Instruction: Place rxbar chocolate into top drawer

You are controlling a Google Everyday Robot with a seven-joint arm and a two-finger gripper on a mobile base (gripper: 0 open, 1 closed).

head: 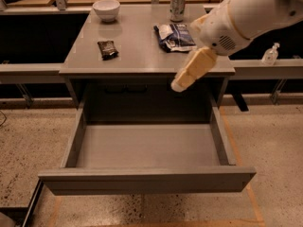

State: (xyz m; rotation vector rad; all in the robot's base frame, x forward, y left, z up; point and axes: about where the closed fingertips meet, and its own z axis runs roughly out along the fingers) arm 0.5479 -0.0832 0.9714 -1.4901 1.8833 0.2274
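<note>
The rxbar chocolate (108,49), a small dark wrapper, lies flat on the left part of the grey table (142,63). The top drawer (147,181) stands pulled wide open under the table, and its smooth grey bottom holds nothing. My gripper (179,84) is cream-coloured and points down and to the left. It hangs just in front of the table's front edge, right of centre, above the back of the drawer. It is well to the right of the rxbar and holds nothing that I can see.
A crinkled blue-and-white bag (175,36) lies on the table's right part. A can (177,5) and a white bowl (106,9) stand at the back. A small clear bottle (270,56) sits on the shelf at right. Speckled floor surrounds the drawer.
</note>
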